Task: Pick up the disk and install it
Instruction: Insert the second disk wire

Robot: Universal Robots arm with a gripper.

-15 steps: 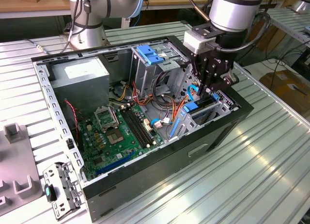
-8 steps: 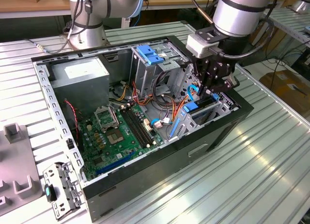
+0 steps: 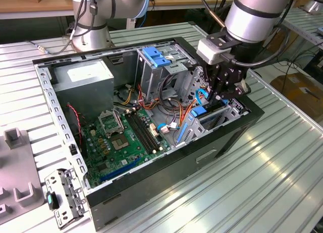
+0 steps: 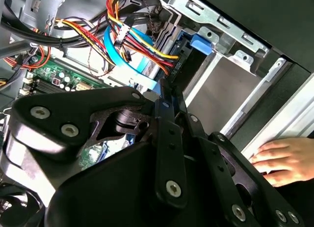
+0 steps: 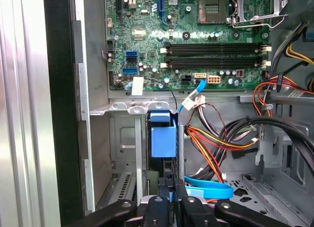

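In the exterior view, the gripper (image 3: 228,92) is reaching down into the open computer case (image 3: 202,157), over the drive slot by the case wall. In the second wrist view, a hand (image 4: 284,160) is resting on the table beside the case. In the first wrist view, the fingers (image 5: 167,202) are shut on top of the disk (image 5: 163,138), standing on edge in the slot. It looks almost in, already let go.

Ribbed bare-metal table (image 3: 282,157); glossy blue plastic bracket (image 5: 163,138); matt black hand (image 3: 225,96).
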